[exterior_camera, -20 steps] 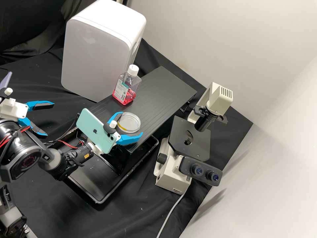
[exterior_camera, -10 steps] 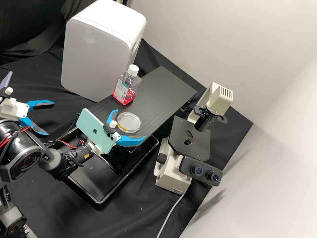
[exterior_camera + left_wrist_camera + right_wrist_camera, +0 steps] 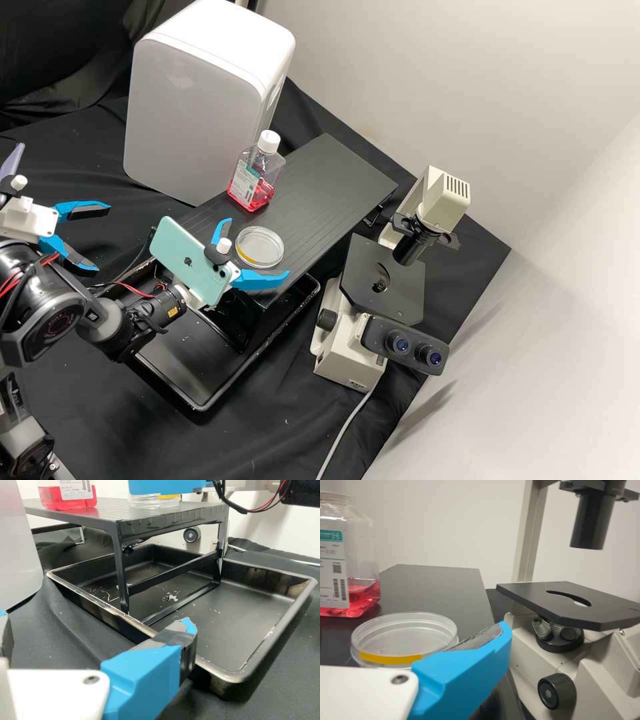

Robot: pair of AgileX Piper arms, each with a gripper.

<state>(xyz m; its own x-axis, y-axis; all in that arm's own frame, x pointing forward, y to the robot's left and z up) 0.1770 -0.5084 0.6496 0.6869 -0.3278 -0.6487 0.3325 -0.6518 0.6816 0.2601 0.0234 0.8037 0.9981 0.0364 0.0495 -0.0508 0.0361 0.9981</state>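
Note:
A clear petri dish [image 3: 259, 247] with a yellow strip [image 3: 402, 640] lies near the front end of a black raised shelf [image 3: 320, 187]. My right gripper [image 3: 257, 248] stands open at the dish's near side, one blue finger [image 3: 470, 665] running along each flank, not touching it. A mint-coloured phone [image 3: 190, 260] is mounted on that wrist. My left gripper [image 3: 101, 239] hangs open and empty over the black cloth to the left, facing the tray [image 3: 260, 645] under the shelf. One of its fingers [image 3: 155, 665] is near the tray's rim.
A bottle of red liquid [image 3: 257, 175] stands on the shelf behind the dish. A large white box [image 3: 200, 93] sits at the back left. A microscope [image 3: 393, 287] with a black stage [image 3: 570, 597] stands right of the shelf. Red wires trail by the right wrist.
My right gripper has shifted slightly left, back from the dish, and its fingers have spread a little wider. The left arm and the dish have stayed put.

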